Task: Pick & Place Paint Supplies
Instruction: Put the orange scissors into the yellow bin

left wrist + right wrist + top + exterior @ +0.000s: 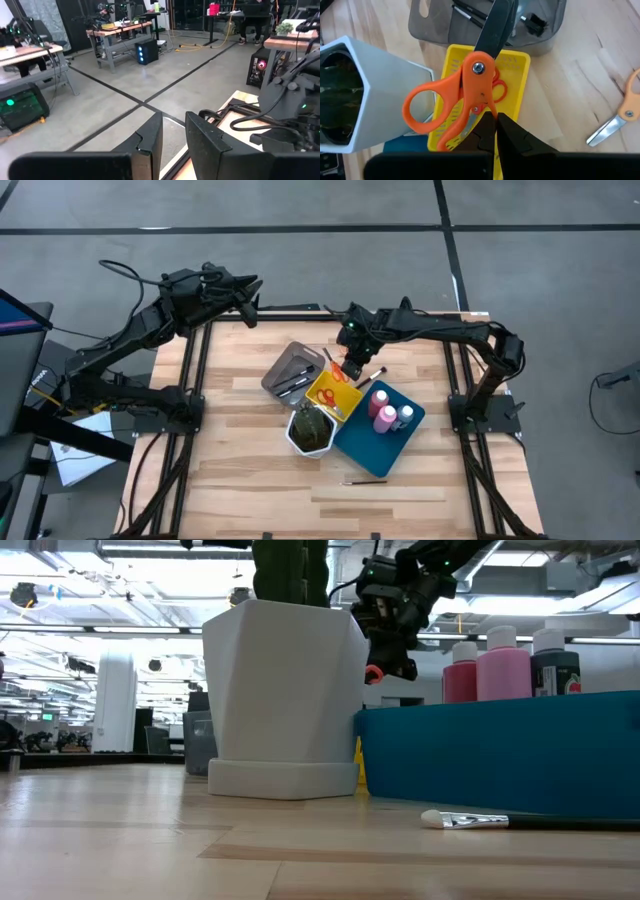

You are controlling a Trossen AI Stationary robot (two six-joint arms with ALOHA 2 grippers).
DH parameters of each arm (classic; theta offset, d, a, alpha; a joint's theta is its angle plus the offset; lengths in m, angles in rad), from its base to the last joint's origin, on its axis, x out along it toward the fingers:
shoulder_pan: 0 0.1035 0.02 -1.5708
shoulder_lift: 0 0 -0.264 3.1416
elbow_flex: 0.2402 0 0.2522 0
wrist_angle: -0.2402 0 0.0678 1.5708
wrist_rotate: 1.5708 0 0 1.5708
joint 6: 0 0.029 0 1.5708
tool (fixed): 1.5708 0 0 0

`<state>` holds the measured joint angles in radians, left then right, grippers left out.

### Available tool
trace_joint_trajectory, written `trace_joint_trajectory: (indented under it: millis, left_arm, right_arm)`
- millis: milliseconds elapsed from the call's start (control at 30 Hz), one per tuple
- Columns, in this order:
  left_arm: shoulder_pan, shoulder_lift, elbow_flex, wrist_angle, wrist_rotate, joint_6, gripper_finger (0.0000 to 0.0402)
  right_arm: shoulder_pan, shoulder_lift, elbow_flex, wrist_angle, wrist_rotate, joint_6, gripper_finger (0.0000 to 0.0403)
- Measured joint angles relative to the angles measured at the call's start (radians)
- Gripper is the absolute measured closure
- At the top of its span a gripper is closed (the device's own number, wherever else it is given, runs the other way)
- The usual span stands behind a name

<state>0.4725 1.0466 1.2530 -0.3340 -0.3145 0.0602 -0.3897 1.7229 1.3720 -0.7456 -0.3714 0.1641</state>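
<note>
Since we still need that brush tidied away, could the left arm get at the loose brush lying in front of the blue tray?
Probably yes: the brush lies alone on bare wood, clear of the blue tray, though the left gripper is parked at the far edge.

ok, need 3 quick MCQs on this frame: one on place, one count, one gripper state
1. Where does the right gripper hold the orange-handled scissors?
A. above the yellow plastic tray
B. above the blue plastic tray
C. off the wooden table

2. How many bottles stand in the blue plastic tray?
A. one
B. three
C. five

3. The left gripper is:
A. shut on a brush
B. holding a bottle
C. empty, at the table's far left corner

Answers: 1 A, the right wrist view shows the scissors hanging over the yellow tray. 2 B, two pink bottles and one grey white-capped bottle. 3 C, nothing sits between its fingers.
</note>
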Motion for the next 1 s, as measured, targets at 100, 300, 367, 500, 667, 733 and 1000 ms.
trace_joint_trajectory:
  millis: [100,300,367,500,667,733,1000]
  left_arm:
    - [0.0,0.0,0.0,0.0,0.0,0.012,0.0325]
    - [0.0,0.0,0.0,-0.001,0.0,0.014,0.0325]
    - [0.0,0.0,0.0,-0.001,0.0,0.014,0.0325]
    - [0.0,0.0,0.0,-0.002,0.0,0.014,0.0325]
    - [0.0,0.0,0.0,-0.002,0.0,0.014,0.0325]
    - [0.0,0.0,0.0,-0.002,0.0,0.014,0.0325]
    - [0.0,0.0,0.0,-0.003,0.001,0.014,0.0325]
  right_arm:
    - [0.011,0.0,0.0,0.003,0.009,0.028,0.0403]
    - [0.016,0.0,0.0,0.033,0.037,0.098,0.0403]
    - [0.016,0.0,0.0,0.032,0.041,0.115,0.0403]
    - [0.015,0.0,-0.009,0.036,0.065,0.17,0.0403]
    - [0.015,0.0,-0.014,0.032,0.09,0.257,0.0403]
    - [0.016,0.0,-0.014,0.032,0.094,0.286,0.0403]
    - [0.04,0.0,-0.014,0.032,0.137,0.364,0.0403]
